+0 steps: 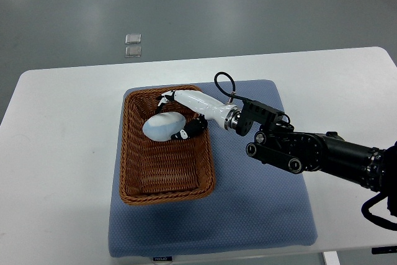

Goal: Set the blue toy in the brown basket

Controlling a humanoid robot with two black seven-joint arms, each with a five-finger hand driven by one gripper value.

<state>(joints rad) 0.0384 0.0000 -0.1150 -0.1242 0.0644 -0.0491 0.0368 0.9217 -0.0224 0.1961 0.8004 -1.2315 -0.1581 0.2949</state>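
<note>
Inside the brown basket [166, 181], right hand [181, 116] grips blue toy [162, 126].

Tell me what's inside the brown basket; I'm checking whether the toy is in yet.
Inside the brown basket is the blue toy, with the right hand around it, fingers curled on it. The weave beneath them is covered; the rest holds nothing.

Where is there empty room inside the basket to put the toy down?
The near half of the brown basket, from its middle to the rim closest to the robot, is bare wicker. The far end is crowded: the right hand and the blue toy fill it. The blue mat right of the basket, in front of the arm, is bare too.
</note>
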